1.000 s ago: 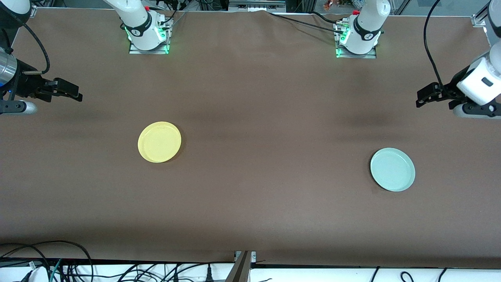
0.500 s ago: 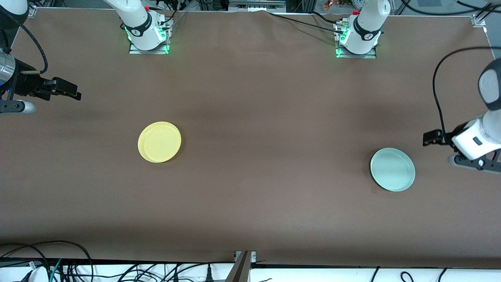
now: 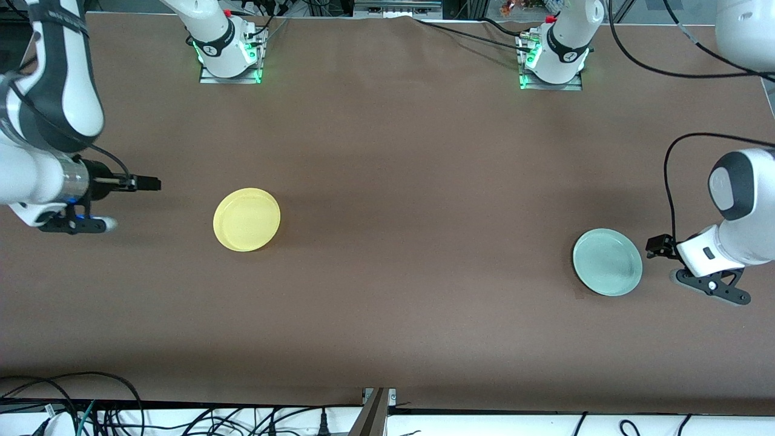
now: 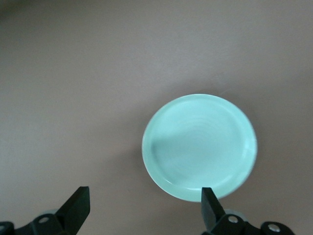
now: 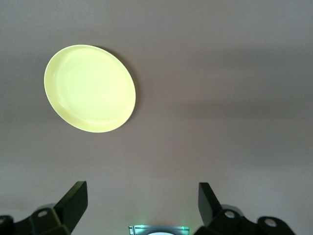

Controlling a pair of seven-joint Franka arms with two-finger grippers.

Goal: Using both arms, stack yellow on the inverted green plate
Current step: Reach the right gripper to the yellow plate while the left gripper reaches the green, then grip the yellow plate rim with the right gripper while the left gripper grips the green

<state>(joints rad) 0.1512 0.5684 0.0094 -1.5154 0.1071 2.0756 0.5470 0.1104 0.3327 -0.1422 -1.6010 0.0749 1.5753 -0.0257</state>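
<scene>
The yellow plate [image 3: 246,219] lies hollow side up on the brown table toward the right arm's end; it also shows in the right wrist view [image 5: 90,88]. The pale green plate [image 3: 607,261] lies hollow side up toward the left arm's end; it also shows in the left wrist view [image 4: 199,147]. My right gripper [image 3: 148,183] is open and empty [image 5: 141,203], over the table beside the yellow plate and apart from it. My left gripper [image 3: 657,246] is open and empty [image 4: 144,210], well above the table near the green plate's rim.
The two arm bases [image 3: 229,57] [image 3: 552,60] with green lights stand along the table's edge farthest from the front camera. Cables [image 3: 91,412] hang below the nearest edge. A green-lit base [image 5: 155,229] shows between the right fingers.
The left gripper has come down from over the table's end to well above the table near the green plate. The right arm has swung in, bringing its gripper closer to the yellow plate. The plates have not moved.
</scene>
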